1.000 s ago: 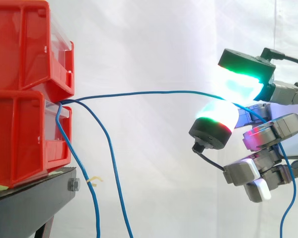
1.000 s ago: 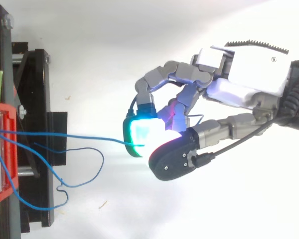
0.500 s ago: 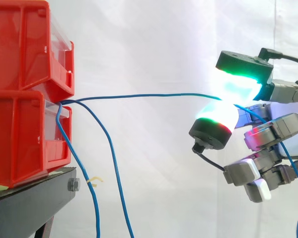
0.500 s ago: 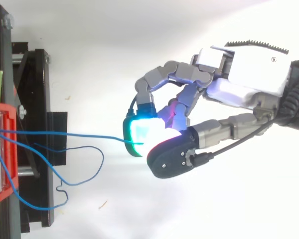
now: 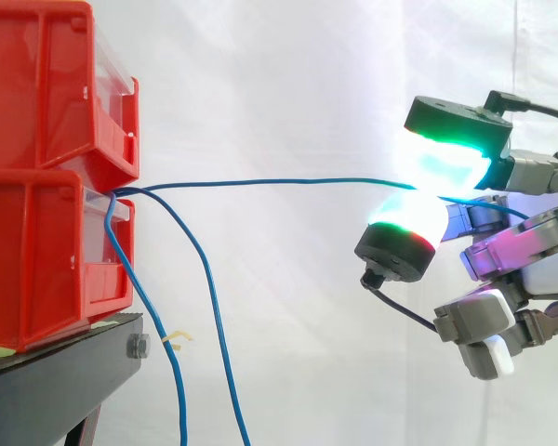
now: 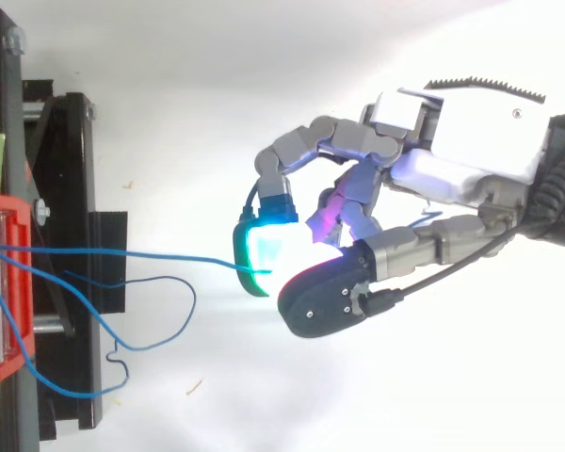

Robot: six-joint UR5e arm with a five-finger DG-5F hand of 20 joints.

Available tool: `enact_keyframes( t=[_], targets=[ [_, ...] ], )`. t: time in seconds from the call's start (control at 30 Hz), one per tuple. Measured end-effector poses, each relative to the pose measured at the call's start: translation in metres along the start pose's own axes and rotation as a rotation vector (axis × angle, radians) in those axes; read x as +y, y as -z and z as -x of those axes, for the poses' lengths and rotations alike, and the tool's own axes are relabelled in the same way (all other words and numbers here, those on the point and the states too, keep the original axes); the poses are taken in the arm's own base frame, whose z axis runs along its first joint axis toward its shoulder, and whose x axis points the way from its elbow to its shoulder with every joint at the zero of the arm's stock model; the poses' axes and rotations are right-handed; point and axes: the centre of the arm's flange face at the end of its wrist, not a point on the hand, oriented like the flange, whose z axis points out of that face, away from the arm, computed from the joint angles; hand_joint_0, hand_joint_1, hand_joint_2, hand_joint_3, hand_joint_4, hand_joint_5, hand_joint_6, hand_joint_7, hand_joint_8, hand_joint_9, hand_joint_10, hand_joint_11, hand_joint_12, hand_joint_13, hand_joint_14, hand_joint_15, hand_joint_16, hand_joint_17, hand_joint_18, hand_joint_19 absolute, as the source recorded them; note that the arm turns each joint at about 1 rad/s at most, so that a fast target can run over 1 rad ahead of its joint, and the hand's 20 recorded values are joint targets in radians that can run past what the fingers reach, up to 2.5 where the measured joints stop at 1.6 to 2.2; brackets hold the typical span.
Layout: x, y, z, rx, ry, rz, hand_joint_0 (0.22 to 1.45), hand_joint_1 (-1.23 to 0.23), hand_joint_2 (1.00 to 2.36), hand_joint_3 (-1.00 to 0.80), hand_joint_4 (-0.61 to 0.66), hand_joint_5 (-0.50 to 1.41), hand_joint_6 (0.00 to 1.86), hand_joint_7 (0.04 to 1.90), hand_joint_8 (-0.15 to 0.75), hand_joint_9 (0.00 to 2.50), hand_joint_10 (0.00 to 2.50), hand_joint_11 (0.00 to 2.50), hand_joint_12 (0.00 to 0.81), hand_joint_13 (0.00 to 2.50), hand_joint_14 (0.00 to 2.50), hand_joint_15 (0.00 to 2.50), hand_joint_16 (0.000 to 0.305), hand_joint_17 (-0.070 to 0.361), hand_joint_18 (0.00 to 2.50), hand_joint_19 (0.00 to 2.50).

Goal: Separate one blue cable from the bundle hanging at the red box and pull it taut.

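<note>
Cable point(image 5: 260, 180) stretches almost level from the front of the lower bin point(image 5: 37, 260) to the hand point(image 6: 471, 122), pinched between two glowing pads point(image 5: 446, 167). Slack cables point(image 5: 214, 316) droop beside the stand point(image 5: 56, 381).

I count two red bins point(image 5: 46, 260) stacked at 9 o'clock in my side view, one black stand point(image 5: 56, 381) beneath them, one hand point(image 5: 521, 246) at 3 o'clock, and three blue cables point(image 5: 144, 187): one stretched cable point(image 5: 260, 180), two hanging cables point(image 5: 212, 307) toward 6 o'clock.
</note>
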Motion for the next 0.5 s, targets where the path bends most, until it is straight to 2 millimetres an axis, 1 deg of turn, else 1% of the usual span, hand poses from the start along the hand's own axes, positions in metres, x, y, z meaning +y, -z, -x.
enact_keyframes(
  t=[0.1, 0.13, 0.17, 0.23, 0.3, 0.5],
  targets=[
    [-0.0002, 0.0002, 0.0001, 0.0, 0.001, -0.002, 0.62, -0.67, 1.02, -0.06, 0.03, -0.2, 0.91, 1.23, 0.306, 1.43, 0.75, 2.04, 0.394, 1.13, 0.02, 1.21, 0.052, 0.118, 0.88, 0.82],
    [-0.0003, 0.0003, 0.0001, 0.0, 0.001, -0.003, 0.63, -0.67, 1.03, -0.06, 0.02, -0.21, 0.91, 1.23, 0.294, 1.41, 0.75, 2.07, 0.388, 1.13, 0.02, 1.27, 0.052, 0.116, 0.87, 0.83],
    [-0.0004, 0.0003, 0.0001, 0.0, 0.002, -0.004, 0.63, -0.68, 1.03, -0.06, 0.01, -0.21, 0.91, 1.24, 0.289, 1.39, 0.76, 2.08, 0.373, 1.13, 0.02, 1.32, 0.051, 0.115, 0.87, 0.83],
    [-0.0004, 0.0004, -0.0001, 0.0, 0.002, -0.005, 0.63, -0.68, 1.03, -0.05, 0.01, -0.2, 0.91, 1.24, 0.285, 1.35, 0.83, 2.06, 0.371, 1.15, 0.02, 1.43, 0.051, 0.115, 0.87, 0.85],
    [-0.0005, 0.0006, -0.0002, 0.001, 0.003, -0.006, 0.63, -0.68, 1.03, -0.05, 0.01, -0.2, 0.91, 1.25, 0.292, 1.33, 0.86, 2.03, 0.375, 1.15, 0.02, 1.48, 0.051, 0.115, 0.87, 0.87],
    [-0.0006, 0.0007, -0.0002, 0.0, 0.009, -0.007, 0.63, -0.68, 1.03, -0.04, 0.0, -0.2, 0.91, 1.25, 0.293, 1.33, 0.87, 2.0, 0.373, 1.15, 0.01, 1.52, 0.052, 0.117, 0.88, 0.88]
  ],
)
